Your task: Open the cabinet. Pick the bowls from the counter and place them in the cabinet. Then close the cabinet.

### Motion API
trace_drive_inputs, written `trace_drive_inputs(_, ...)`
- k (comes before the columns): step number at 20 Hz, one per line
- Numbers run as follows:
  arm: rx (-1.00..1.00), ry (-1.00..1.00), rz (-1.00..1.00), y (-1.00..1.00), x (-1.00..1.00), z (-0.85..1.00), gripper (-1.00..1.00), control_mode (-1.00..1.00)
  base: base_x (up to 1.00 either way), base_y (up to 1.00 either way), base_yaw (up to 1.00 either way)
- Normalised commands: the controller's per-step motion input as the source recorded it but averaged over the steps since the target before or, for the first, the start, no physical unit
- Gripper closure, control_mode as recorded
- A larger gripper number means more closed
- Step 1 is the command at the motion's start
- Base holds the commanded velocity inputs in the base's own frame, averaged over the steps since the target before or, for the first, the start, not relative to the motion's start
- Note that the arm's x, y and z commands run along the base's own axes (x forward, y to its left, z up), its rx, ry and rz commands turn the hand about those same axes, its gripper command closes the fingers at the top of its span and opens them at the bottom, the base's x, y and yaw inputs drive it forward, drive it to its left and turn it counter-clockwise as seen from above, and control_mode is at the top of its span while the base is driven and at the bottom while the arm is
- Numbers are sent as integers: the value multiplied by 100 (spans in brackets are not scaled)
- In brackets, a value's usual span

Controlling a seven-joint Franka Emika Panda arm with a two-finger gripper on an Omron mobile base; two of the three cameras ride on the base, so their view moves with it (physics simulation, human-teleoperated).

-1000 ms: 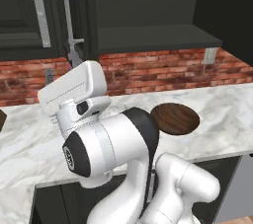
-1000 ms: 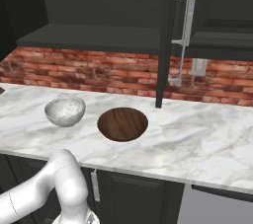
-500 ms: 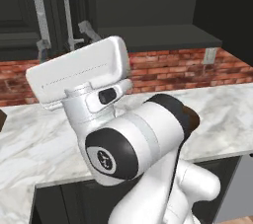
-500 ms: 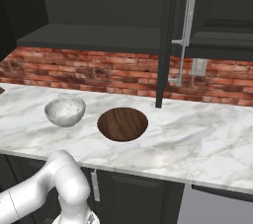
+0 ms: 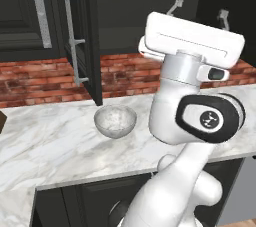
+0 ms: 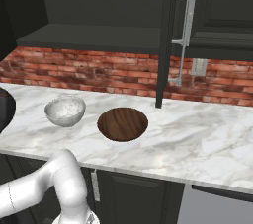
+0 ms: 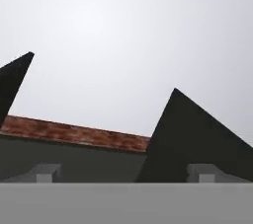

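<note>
The cabinet (image 6: 94,38) stands open, its dark shelf bare; one door (image 5: 90,36) juts out edge-on with its silver handle (image 5: 72,36), and the other door (image 6: 167,40) does the same. On the counter (image 6: 197,139) sit both bowls, the speckled marble bowl (image 6: 64,110) (image 5: 115,120) on the left and the dark wooden bowl (image 6: 122,124) beside it. My gripper (image 5: 199,12) is raised high in front of the cabinet opening, fingers pointing up and back, open and empty, well above the bowls. In the hand view the gripper (image 7: 123,173) faces pale ceiling and dark cabinet edges.
A red brick wall strip (image 6: 99,70) runs behind the counter (image 5: 50,146). Dark base cabinets (image 6: 133,193) sit below it. Another closed black wall cabinet (image 5: 20,16) hangs at far left. My arm's elbow (image 5: 207,118) bulks over the counter's right part.
My arm has swung rightward in the left base view and the hand has risen, uncovering the marble bowl. Bowls and cabinet doors have not moved.
</note>
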Motion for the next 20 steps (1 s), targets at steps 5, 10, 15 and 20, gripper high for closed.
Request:
trace_drive_inputs(5,94,41,1,-81,-48,6,-100,-100,0,0,0)
trace_drive_inputs(10,70,51,20,5,-21,15,-100,-100,0,0,0)
trace_drive_inputs(15,38,49,40,58,-7,9,-100,-100,0,0,0)
trace_drive_inputs(20,12,8,35,59,-34,64,-100,-100,0,0,0)
